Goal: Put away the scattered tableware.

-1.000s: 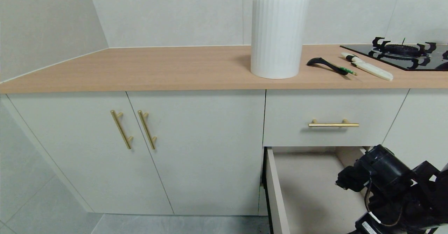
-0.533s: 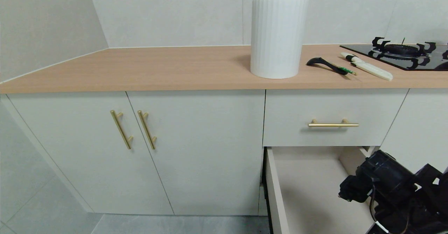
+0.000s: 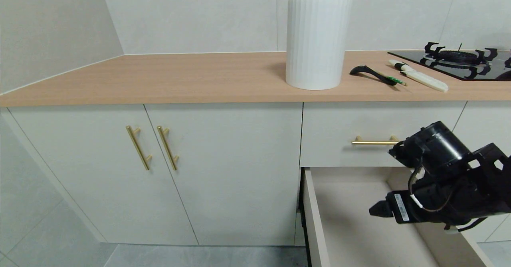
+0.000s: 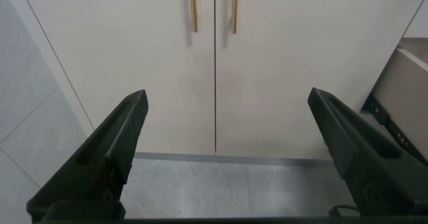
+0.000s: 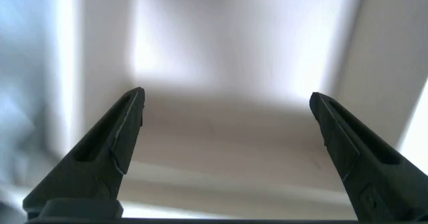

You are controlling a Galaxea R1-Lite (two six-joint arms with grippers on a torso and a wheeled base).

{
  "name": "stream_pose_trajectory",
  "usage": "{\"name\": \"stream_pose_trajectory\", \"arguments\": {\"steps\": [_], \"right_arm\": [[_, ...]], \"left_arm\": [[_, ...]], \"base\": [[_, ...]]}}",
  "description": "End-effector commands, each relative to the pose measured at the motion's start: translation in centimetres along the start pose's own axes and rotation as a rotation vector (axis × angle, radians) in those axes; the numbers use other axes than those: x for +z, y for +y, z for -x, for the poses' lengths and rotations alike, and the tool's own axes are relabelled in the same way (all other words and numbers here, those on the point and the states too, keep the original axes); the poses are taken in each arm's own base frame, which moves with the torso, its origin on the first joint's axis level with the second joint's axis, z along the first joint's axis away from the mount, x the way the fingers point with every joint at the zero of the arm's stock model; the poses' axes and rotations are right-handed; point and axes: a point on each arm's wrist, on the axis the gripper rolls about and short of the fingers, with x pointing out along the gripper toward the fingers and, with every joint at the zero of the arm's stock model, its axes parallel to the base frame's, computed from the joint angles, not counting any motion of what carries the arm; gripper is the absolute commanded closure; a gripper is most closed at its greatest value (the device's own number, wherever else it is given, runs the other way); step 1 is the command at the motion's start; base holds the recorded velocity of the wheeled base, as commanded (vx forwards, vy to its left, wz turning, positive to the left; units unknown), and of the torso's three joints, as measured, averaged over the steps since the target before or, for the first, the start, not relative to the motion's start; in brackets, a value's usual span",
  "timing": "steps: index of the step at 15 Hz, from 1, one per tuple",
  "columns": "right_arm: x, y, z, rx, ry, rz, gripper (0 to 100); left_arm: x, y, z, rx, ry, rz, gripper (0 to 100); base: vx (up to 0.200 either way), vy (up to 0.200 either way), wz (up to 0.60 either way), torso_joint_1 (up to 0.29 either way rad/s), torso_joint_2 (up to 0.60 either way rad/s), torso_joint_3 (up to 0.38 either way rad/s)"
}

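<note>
Counter: a wood-topped counter [image 3: 179, 79] runs along a pale tiled wall, with pale cabinet fronts beneath it.
Canister: a tall ribbed white canister [image 3: 318, 43] stands upright near the counter's front edge, above the left end of the upper drawer [image 3: 339, 127].
Tableware: a black spoon [image 3: 369, 73] lies just right of the canister near the front edge, its bowl toward the canister. A thin green-banded stick [image 3: 396, 81], perhaps a chopstick, lies at the spoon's handle end. A white knife [image 3: 419, 79] slants just beside the stick, between it and the hob.
Hob: a black gas hob [image 3: 459, 61] sits at the counter's right end.
Upper drawer: shut, with a gold bar handle.
Open drawer: the open drawer [image 3: 347, 215] stands out below the upper one, its pale floor showing.
Cabinet doors: two shut cabinet doors [image 3: 119, 179] sit left of the drawers, their upright gold handles side by side.
Right tool: the right tool [image 5: 227, 97] is spread wide and grips nothing. In the head view its arm hangs over the right side of the open drawer. The blurred pale surface ahead of it is probably the drawer's inside.
Left tool: the left tool [image 4: 227, 95] is spread wide and grips nothing. It sits low, facing the cabinet doors above grey floor tiles [image 4: 200, 190].
Writing: a white sticker [image 3: 401, 208] on the right arm carries print too small to read.
</note>
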Motion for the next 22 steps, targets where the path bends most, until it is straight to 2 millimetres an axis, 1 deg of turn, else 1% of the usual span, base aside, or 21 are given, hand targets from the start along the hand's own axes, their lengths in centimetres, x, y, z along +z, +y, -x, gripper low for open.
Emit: {"name": "stream_pose_trajectory", "arguments": {"steps": [1, 5, 8, 10, 14, 22], "right_arm": [[0.89, -0.51, 0.62, 0.004, -0.059, -0.039, 0], [1.22, -0.51, 1.08, 0.014, -0.125, -0.048, 0], [1.08, -0.64, 1.03, -0.041, -0.139, -0.035, 0], [0.98, -0.69, 1.06, -0.044, -0.138, -0.029, 0], [0.94, -0.72, 1.13, -0.043, -0.139, -0.028, 0], [0.94, -0.74, 1.41, -0.041, -0.148, -0.029, 0]], "left_arm": [[0.01, 0.0, -0.01, 0.0, 0.001, 0.0, 0], [0.01, 0.0, -0.01, 0.0, 0.001, 0.0, 0], [0.01, 0.0, -0.01, 0.0, 0.001, 0.0, 0], [0.01, 0.0, -0.01, 0.0, 0.001, 0.0, 0], [0.01, 0.0, -0.01, 0.0, 0.001, 0.0, 0], [0.01, 0.0, -0.01, 0.0, 0.001, 0.0, 0]], "base": [[0.0, 0.0, 0.0, 0.0, 0.0, 0.0], [0.0, 0.0, 0.0, 0.0, 0.0, 0.0], [0.0, 0.0, 0.0, 0.0, 0.0, 0.0], [0.0, 0.0, 0.0, 0.013, -0.06, -0.04], [0.0, 0.0, 0.0, 0.08, -0.26, -0.26], [0.0, 0.0, 0.0, 0.181, -0.51, -0.291]]}}
